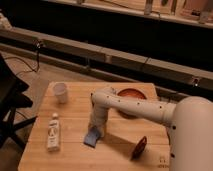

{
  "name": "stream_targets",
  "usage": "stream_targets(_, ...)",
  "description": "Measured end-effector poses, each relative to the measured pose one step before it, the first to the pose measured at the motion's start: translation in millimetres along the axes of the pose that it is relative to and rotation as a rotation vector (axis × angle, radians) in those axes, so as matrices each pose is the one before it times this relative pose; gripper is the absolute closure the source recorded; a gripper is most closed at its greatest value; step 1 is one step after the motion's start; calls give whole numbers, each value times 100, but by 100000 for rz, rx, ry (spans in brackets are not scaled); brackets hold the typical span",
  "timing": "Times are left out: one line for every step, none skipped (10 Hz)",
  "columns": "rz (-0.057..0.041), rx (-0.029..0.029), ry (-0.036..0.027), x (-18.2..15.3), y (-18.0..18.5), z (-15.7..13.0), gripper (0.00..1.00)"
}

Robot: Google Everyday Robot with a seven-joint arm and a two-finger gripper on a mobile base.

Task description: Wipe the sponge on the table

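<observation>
The robot's white arm is reaching in from the right of the view and bending down at the wrist, so that the gripper (97, 128) is hanging low over the near middle of the square light-wood butcher-block table (70, 114). The small flat light-blue sponge (92, 138) is lying on the wood directly under and just in front of the gripper.

By judgement, the step in hand is the contact with the sponge: the robot is either taking hold of it or pressing it down in the course of a wipe, and this one moment fits both. Whether the gripper is clamped on the sponge or merely sitting above it cannot be told.

A wiping stroke from here is calling for steady downward pressure and a flat slide over bare wood, keeping off the white tube-like bottle (53, 132) lying near on the left and the dark red flat object (140, 147) on the right.

The wrist is covering the sponge's far edge and the gripper's tip. The round reddish-brown bowl (132, 94) is partly hidden behind the forearm, the white cup (60, 92) is standing well apart at the far left, and the table's near edge is running out of view.
</observation>
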Motion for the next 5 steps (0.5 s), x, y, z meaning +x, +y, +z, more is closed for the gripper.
stream_targets(27, 17, -1, 0, -5, -5, 100)
stream_targets(-436, -123, 316, -118, 54, -68, 100)
stream_targets(-1804, 224, 1627, -330, 30, -252, 100)
stream_targets(-2753, 1498, 2237, -1301, -352, -823, 100)
stream_targets(-3461, 1348, 2609, -1649, -530, -1335, 100)
